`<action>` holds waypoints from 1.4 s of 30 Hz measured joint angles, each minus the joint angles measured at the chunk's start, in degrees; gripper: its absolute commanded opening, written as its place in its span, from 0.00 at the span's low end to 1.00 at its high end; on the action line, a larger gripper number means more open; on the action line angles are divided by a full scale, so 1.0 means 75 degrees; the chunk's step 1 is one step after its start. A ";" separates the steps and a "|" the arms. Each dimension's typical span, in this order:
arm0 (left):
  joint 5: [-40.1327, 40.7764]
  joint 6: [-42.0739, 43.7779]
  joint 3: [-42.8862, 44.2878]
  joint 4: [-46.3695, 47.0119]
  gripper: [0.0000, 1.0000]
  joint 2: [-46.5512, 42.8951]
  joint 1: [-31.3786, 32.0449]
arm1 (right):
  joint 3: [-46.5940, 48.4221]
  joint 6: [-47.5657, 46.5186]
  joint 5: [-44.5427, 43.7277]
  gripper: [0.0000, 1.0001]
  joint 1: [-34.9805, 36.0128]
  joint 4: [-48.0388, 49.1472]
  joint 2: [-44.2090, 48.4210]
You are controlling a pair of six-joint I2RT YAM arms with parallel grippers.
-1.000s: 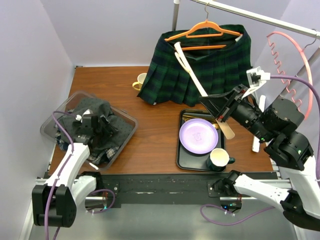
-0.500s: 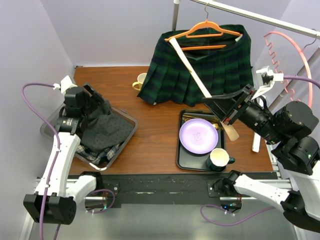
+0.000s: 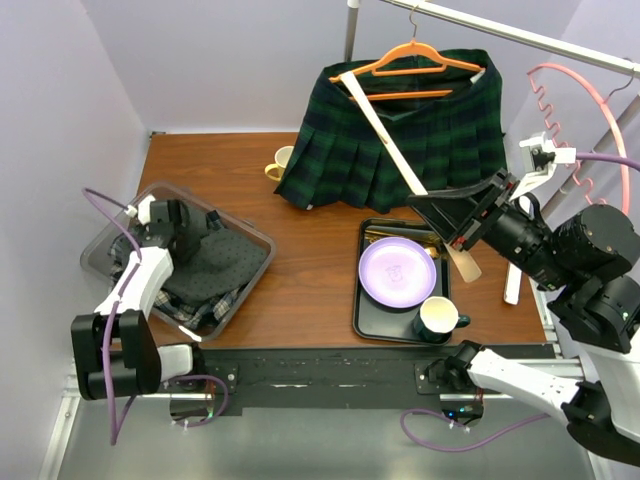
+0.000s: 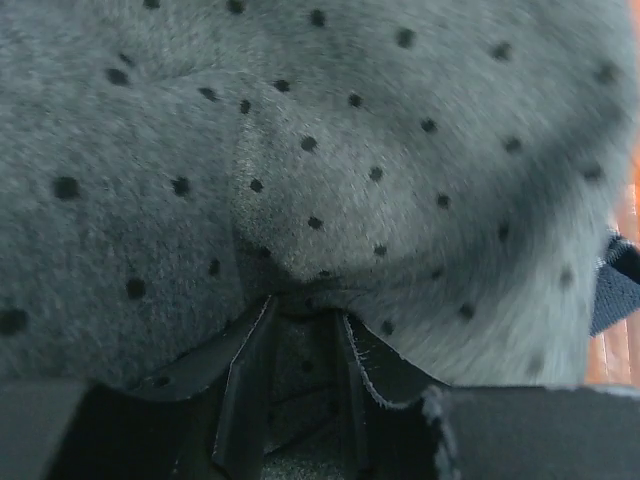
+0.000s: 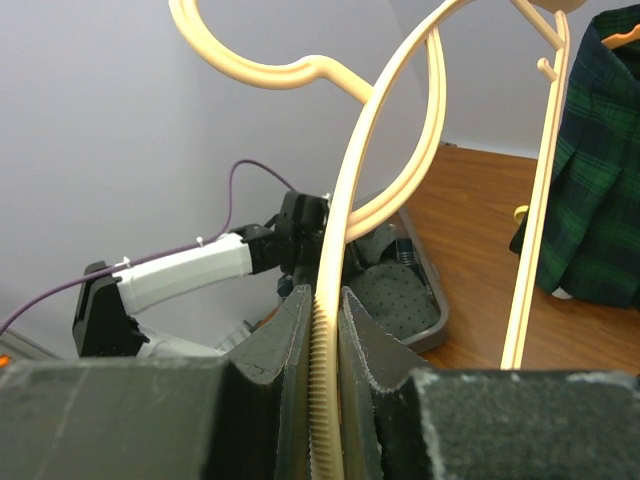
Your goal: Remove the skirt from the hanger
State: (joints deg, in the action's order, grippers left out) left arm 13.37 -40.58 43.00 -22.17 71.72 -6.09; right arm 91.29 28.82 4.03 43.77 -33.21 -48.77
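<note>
The left gripper (image 3: 187, 247) has dropped from above the far left edge of the bin (image 3: 100, 240) down onto the clothes inside it. The right gripper (image 3: 428, 207) has drifted a little to the right with its cream hanger (image 3: 385, 135). The skirt (image 3: 440, 150) has not shifted.

From the top camera, the green plaid skirt hangs on the orange hanger (image 3: 410, 60) from the rail (image 3: 520, 35) at the back of the table (image 3: 300, 250). The cream hanger leans across the skirt's front, its lower part clamped in the right gripper above the tray (image 3: 362, 300). The tray carries a purple plate (image 3: 397, 272) and a dark mug (image 3: 435, 318). A yellow cup (image 3: 280, 162) stands just left of the skirt's hem. The left gripper sits on the grey dotted cloth (image 3: 225, 255) in the bin, well apart from the skirt.

In the left wrist view, the left gripper (image 4: 298, 365) is pressed into the grey dotted cloth (image 4: 350, 150), its fingers (image 4: 250, 370) drawn close together and pinching a puckered fold of it.

In the right wrist view, the right gripper (image 5: 322, 340) is clenched tight on the ridged bar of the cream hanger (image 5: 385, 130). The skirt (image 5: 600, 170) shows at the right edge, and the bin (image 5: 425, 320) lies beyond the fingers.
</note>
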 measured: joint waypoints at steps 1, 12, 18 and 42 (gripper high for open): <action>0.0029 -0.0058 -0.0166 0.0117 0.33 -0.0003 0.0000 | 0.0000 -0.0003 0.0000 0.00 0.0000 -0.0009 0.0017; 0.0248 -0.0831 -0.0364 0.0705 0.38 0.0484 -0.0087 | 0.0023 -0.0017 -0.0003 0.00 0.0000 -0.0023 0.0224; 0.0458 -0.0784 0.0297 -0.0204 0.54 0.0058 -0.0087 | 0.0093 -0.0009 -0.0003 0.00 0.0000 -0.0038 0.0256; -0.4252 0.1836 0.1559 0.0874 1.00 -0.2177 -0.0137 | 0.1000 -0.0527 -0.3582 0.00 0.0000 -0.1271 0.0396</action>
State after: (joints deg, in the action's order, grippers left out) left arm -18.52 -26.81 54.70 -15.62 55.40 -7.11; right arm 98.78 24.86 -22.83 43.77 -42.74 -45.80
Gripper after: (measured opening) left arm 0.997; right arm 0.156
